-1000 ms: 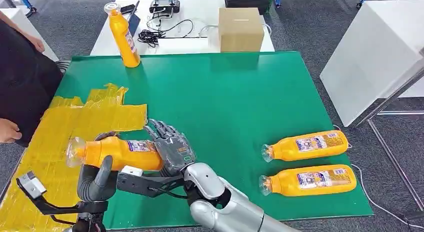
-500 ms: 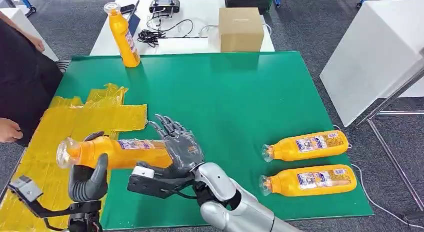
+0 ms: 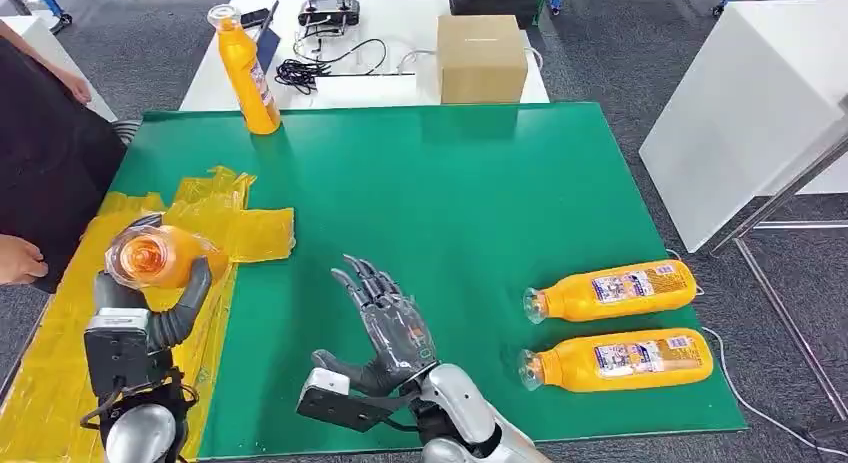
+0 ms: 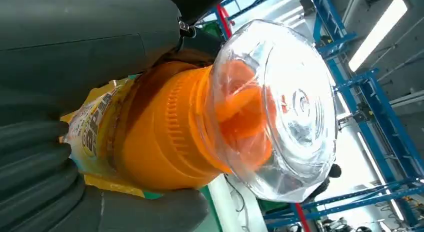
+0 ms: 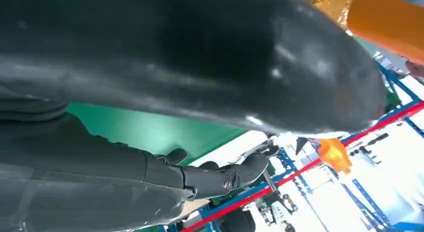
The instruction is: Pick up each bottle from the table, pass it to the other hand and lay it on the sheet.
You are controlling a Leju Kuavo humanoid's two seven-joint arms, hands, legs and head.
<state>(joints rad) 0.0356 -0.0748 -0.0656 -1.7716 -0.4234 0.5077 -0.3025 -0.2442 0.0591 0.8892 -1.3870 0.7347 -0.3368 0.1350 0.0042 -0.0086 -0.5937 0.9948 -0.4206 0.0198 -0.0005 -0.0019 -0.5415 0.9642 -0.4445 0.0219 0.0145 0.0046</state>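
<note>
Your head view looks down on the green table [image 3: 480,183]; both wrist views sit close, sharing the held bottle [image 4: 200,122].

Bright, even overhead light in the head view; soft shadows. Wrist views: background blown out, near parts blurred dark.

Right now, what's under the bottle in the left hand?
The left hand holds the bottle above the yellow sheet, which lies on the green mat. The patch of sheet directly beneath is hidden by hand and bottle.
</note>
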